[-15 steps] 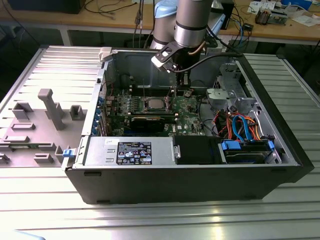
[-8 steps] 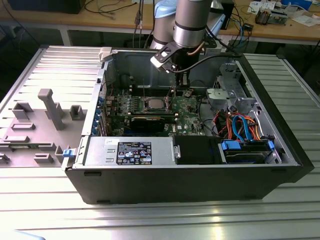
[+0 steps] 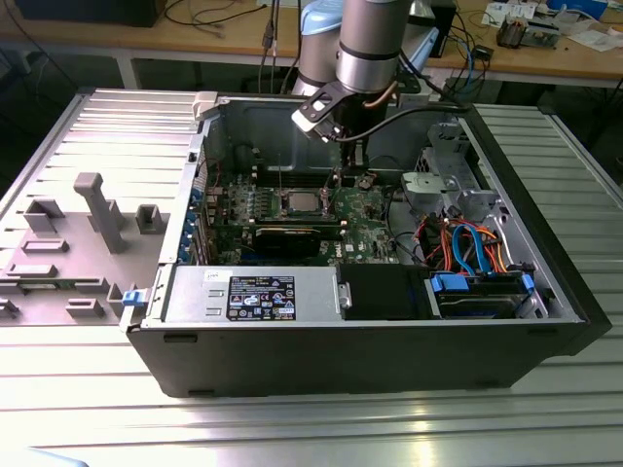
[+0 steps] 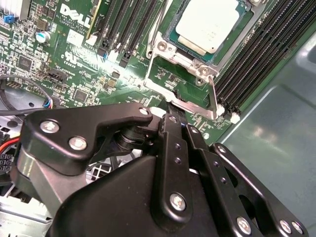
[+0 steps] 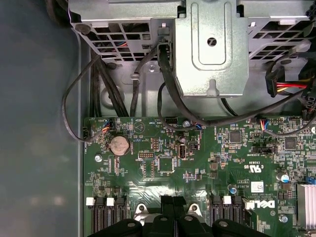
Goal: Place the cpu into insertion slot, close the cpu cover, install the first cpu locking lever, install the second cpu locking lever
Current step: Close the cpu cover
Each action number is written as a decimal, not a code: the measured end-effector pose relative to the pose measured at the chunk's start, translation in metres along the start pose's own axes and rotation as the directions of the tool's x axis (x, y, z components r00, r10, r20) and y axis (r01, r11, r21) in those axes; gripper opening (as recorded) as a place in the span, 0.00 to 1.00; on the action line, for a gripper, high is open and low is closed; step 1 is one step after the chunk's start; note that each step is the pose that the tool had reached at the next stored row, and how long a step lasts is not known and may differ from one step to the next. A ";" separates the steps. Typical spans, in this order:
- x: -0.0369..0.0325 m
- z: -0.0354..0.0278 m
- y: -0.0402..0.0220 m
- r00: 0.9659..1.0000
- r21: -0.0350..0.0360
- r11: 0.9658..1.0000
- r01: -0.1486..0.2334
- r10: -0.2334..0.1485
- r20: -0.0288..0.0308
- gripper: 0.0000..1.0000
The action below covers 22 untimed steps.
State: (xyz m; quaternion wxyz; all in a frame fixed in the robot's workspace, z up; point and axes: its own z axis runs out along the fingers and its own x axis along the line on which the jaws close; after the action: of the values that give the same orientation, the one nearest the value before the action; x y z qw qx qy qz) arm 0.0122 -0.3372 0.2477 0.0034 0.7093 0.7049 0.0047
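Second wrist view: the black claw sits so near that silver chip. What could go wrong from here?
The black gripper is close to the thin wire lever beside the square silver chip; a slip might bend that lever. Its tip could also scrape the green circuit board.

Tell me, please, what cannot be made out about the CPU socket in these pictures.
Second wrist view: one corner of the cpu is cut off by the picture edge.
Second wrist view: the board nearest the gripper is hidden by its black linkage.
Exterior view: the insertion slot is too small to judge any lever.
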 end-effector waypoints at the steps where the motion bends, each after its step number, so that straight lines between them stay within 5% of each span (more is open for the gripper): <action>1: 0.0000 0.0000 -0.0001 1.000 0.000 1.000 0.000 0.000 0.000 0.11; 22: 0.0000 0.0012 -0.0055 1.000 0.002 1.000 0.000 0.000 0.000 0.11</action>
State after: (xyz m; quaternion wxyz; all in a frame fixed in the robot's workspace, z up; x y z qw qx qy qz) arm 0.0067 -0.3372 0.2465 0.0025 0.7093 0.7049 0.0039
